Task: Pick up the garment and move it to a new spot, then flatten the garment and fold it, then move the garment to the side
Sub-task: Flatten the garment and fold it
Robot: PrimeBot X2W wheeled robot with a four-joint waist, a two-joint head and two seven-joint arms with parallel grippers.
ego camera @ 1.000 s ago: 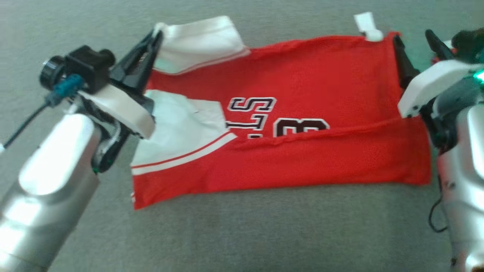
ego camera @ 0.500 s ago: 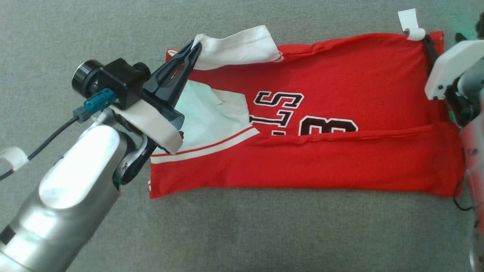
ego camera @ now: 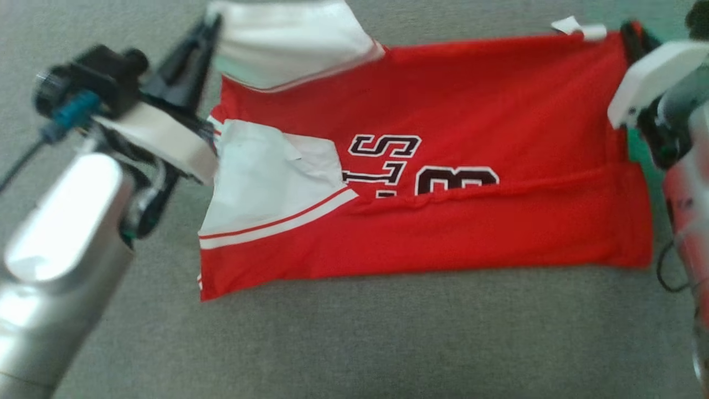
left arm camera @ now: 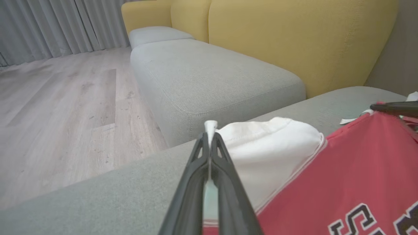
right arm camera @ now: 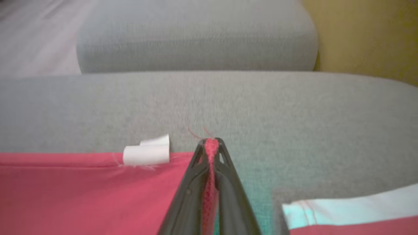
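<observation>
A: Where is the garment (ego camera: 471, 111) found, and what has been altered?

B: It is spread flat on the grey cushion (ego camera: 388, 343), its long side set across the head view. The near edge is already turned up over the lower part of the black print. A second ago the right gripper (ego camera: 631, 36) was held wide about the far right corner. Now it is closed on that corner, and a ridge of red hem is seen squeezed between its fingers in the right wrist view.

A: And the left gripper (ego camera: 210, 27)?

B: Nothing is altered there. It is kept shut on the edge of the white sleeve (ego camera: 288, 44) at the far left corner, and that sleeve is lifted a little off the cushion.

A: What is meant by that for the task?

B: Both far corners are now pinched, so the far edge can probably be raised and brought toward the near one. The second fold is judged to be about to begin. The shift of the whole picture is to be put down to the head camera, not to the cloth.

A: How is the cloth made?

B: A thin, limp knit is suggested, with a matt red body, white sleeves trimmed with a red stripe, and block characters outlined in white. A small curled white label (ego camera: 579, 27) is sewn at the far hem, just beside the right gripper. The cushion is covered in a coarse grey weave, with a yellow backrest (left arm camera: 294, 42) behind.
</observation>
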